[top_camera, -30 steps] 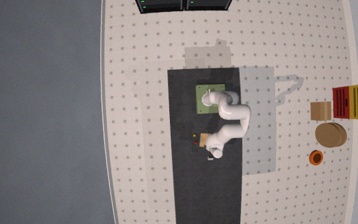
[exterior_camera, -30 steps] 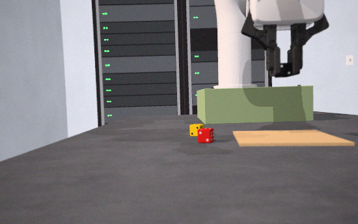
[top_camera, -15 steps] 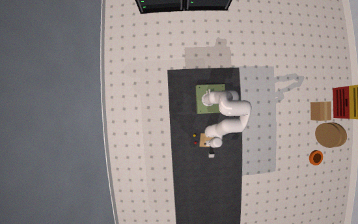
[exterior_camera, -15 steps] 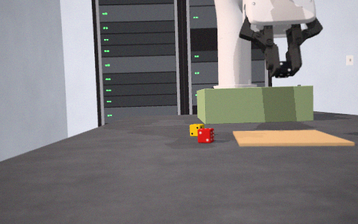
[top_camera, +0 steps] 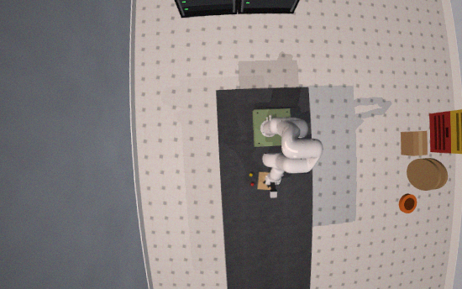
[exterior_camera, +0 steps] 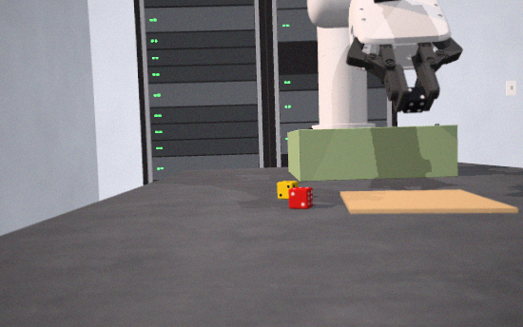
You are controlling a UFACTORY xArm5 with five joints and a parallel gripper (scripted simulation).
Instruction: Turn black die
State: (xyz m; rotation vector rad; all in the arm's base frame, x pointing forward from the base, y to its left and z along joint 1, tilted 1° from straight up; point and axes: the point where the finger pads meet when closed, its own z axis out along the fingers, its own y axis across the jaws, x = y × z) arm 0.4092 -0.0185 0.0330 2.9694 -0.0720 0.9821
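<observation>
The black die (exterior_camera: 415,102) with white pips is clamped between the dark fingers of my gripper (exterior_camera: 414,99), high above the table. The gripper is shut on it and leans a little to one side. The tan mat (exterior_camera: 428,201) lies flat on the dark table below, with nothing on it. From above, the gripper (top_camera: 272,184) hangs over the mat (top_camera: 262,180); the black die is hidden under the arm there.
A yellow die (exterior_camera: 286,188) and a red die (exterior_camera: 300,197) sit close together on the table left of the mat; they also show from above as the yellow die (top_camera: 250,174) and the red die (top_camera: 252,184). The green base block (exterior_camera: 373,152) stands behind the mat.
</observation>
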